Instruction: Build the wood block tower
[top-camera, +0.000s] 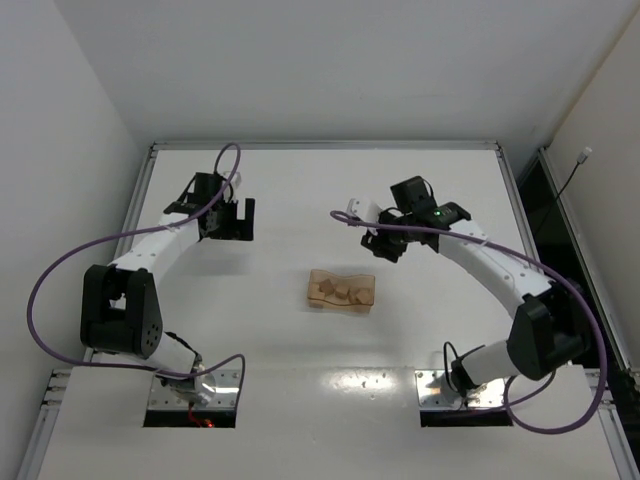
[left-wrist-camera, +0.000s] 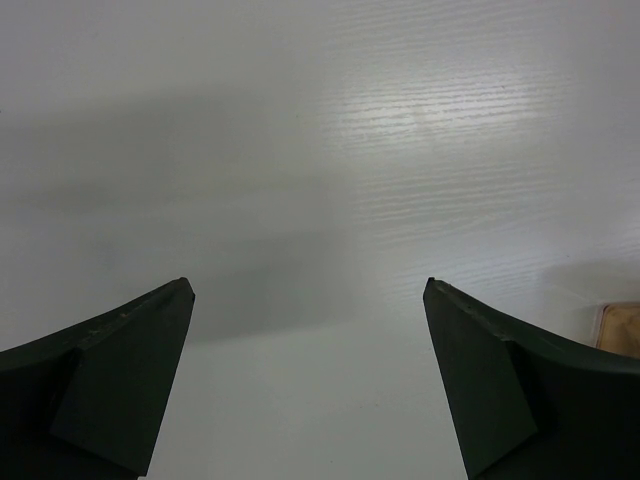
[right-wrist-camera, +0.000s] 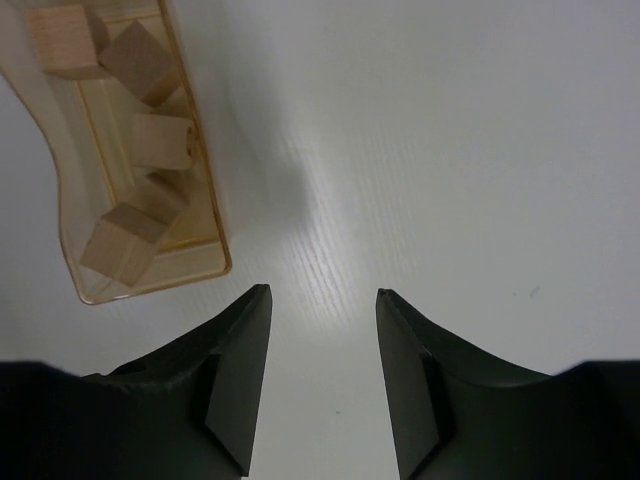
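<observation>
Right jaws: parted to a moderate gap and holding nothing. Their dark fingertips (right-wrist-camera: 250, 310) hang over bare desk (top-camera: 300, 190), just beside one short end of the tray (right-wrist-camera: 193, 150).
Left jaws: spread wide and empty. Their fingertips (left-wrist-camera: 165, 310) are over bare desk, well apart from the blocks. Only a tan corner of the tray shows at the right edge of this wrist view.
Wood blocks (right-wrist-camera: 115, 250): small light-tan pieces lying loose inside the tray, tumbled at odd angles and touching one another. There are perhaps four or five, but they overlap too much for a sure count.
Tray position: translucent tan, mid-desk between the two arms and nearer the right arm.
Tower: nothing is stacked anywhere on the desk, so it has not been begun.
Step in hand: judged to be the first pick, with the right arm lined up beside the tray and not yet reaching in.
Next move calls for: swinging the right jaws over the tray. They must close on a single cube across its flat faces without catching its neighbours or the tray wall, then set it square on open desk as the base.
</observation>
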